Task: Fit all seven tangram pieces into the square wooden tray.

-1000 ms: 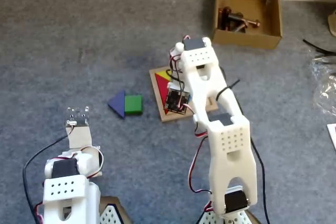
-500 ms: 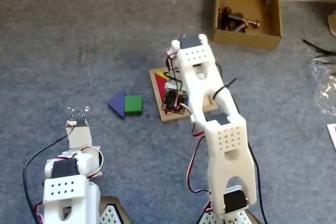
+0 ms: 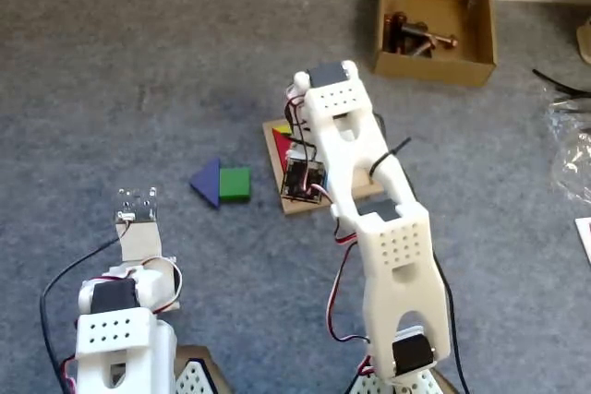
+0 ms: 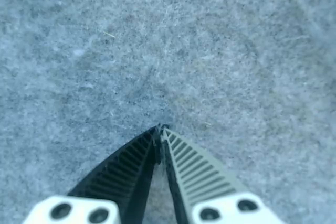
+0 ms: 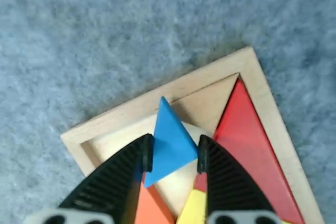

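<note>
light blue triangle (image 5: 170,145) shows bright between the jaws of the right gripper (image 5: 174,139), and both jaws are black with ridged stripes. just past the jaw tips, the tray (image 5: 121,121) is pale natural wood. beside one jaw there's a big red triangle (image 5: 247,140); under the jaws, an orange piece (image 5: 153,208) and a yellow piece (image 5: 193,211). the table (image 5: 105,19) is mottled blue-grey felt. at the left gripper (image 4: 160,129), one jaw is black, the other pale grey, both ribbed. well off from either gripper's jaws, a dark blue triangle (image 3: 207,182) lies against a green square (image 3: 235,184). the left arm (image 3: 115,334) and right arm (image 3: 397,256) are white, dotted with small holes.
</note>
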You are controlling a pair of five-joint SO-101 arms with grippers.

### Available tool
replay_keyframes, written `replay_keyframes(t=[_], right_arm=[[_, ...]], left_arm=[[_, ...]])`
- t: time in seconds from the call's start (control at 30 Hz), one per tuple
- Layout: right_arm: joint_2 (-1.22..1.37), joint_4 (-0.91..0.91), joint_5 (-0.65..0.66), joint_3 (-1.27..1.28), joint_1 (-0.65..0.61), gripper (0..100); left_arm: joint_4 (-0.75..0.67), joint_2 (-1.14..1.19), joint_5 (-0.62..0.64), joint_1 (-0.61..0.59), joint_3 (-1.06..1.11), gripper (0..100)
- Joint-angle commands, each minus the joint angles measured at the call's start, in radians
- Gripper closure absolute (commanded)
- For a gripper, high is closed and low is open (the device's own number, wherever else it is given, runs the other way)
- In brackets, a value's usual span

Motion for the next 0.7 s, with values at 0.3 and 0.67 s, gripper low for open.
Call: replay_keyframes(t=[0.3, 0.67], right_arm=[[-0.039, 0.05, 0.015, -0.056, 0.005, 85.3], [-0.039, 0.05, -0.032, -0.157, 0.045, 85.3]], left_arm=[[0.014, -0.004, 0.008, -0.022, -0.001, 100], [0.014, -0.004, 0.008, -0.022, -0.001, 100]])
